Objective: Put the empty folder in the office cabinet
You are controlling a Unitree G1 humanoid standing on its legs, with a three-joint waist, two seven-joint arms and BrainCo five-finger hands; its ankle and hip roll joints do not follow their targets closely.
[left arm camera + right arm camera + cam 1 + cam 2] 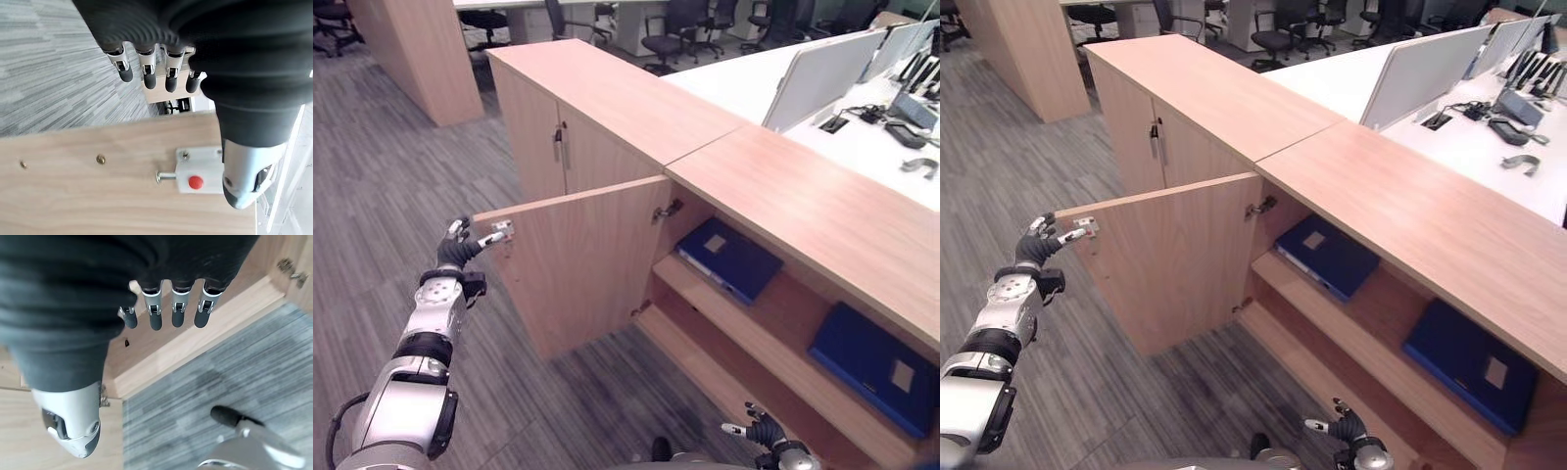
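So the folders are already sitting inside the office cabinet (773,186). One blue folder (729,258) lies flat on the upper shelf (744,323), close to the hinge side of the opening, and a second blue folder (876,364) lies flat on that same shelf further along, well apart from the first. Both have a small pale label on the cover. Can't tell from here whether either one is empty.

The cabinet door (582,264) is swung wide open, standing out from the cabinet front. The left hand (462,245) is right at the door's free edge, up by the top corner, fingers loosely spread and not wrapped round anything. Its wrist view shows the inner face of the door with a small white latch (198,170) that has a red button, and the thumb (244,171) sits right beside that latch; whether it's actually touching, I can't say.

The right hand (766,433) hangs low in front of the cabinet, below the shelf, near the bottom board (195,342). Its fingers are relaxed and holding nothing. Grey carpet (391,176) runs all around the cabinet.
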